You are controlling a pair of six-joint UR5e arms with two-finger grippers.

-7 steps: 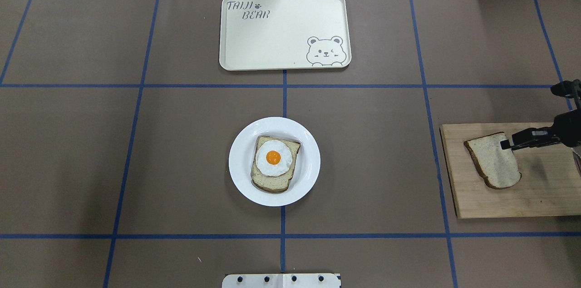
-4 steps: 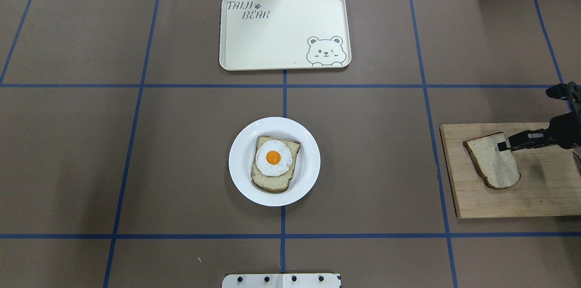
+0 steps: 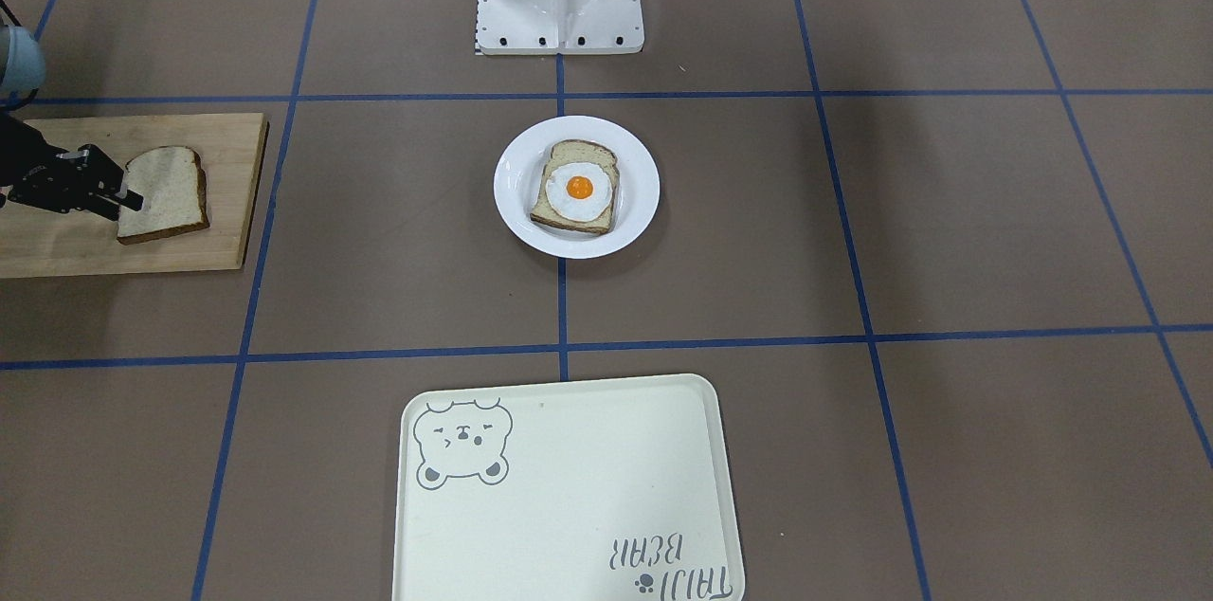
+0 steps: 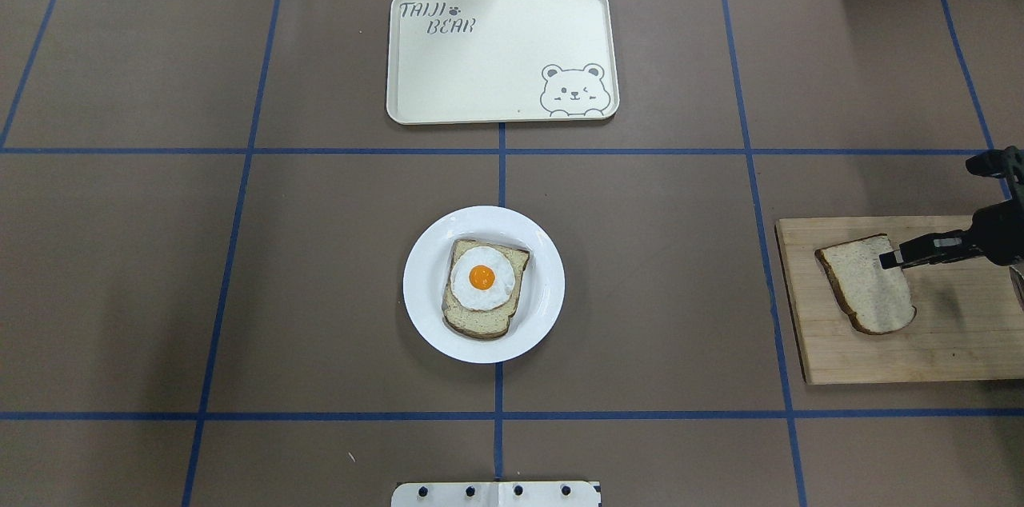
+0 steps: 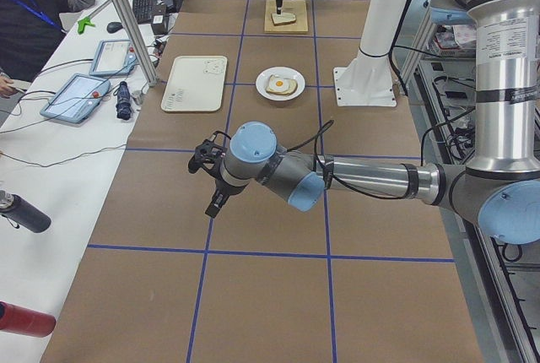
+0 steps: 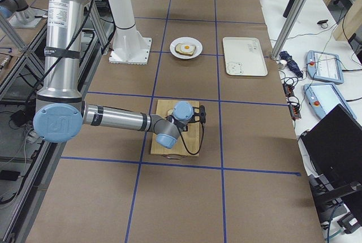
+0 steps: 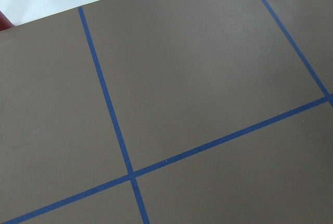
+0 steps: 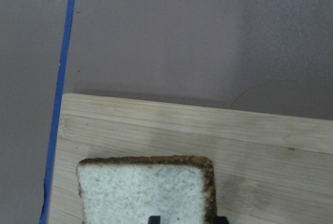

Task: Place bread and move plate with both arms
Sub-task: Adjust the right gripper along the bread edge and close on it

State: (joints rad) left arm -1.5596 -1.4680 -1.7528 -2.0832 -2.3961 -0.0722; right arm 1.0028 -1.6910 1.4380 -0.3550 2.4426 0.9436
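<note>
Right gripper sits at the top corner of the bread, reaching in low from the table's right edge. On my right wrist feed, two black fingertips poke up at the bottom of the frame, a little apart. One is over the pale crumb and the other is just outside the dark crust. I cannot tell whether they are clamped on the slice or only resting against it.

The bread lies on the wooden board towards its inner end, rounded top pointing back at the robot. The board sits out on the robot's right, well apart from everything else.

At the middle of the table, the plate stands on the centre tape line. It carries the slice with the fried egg, yolk up and set slightly off-centre. Beyond the plate, on the far side from the robot, lies the cream bear tray, apart from the plate.

I see the left gripper only in the side view from the table's left end. It hangs above bare brown table well away from the plate, fingers pointing down. From that view I cannot tell whether they are apart or together. Its wrist feed gives me brown surface crossed by blue tape, with a white strip past the table's edge and a bit of something red.
</note>
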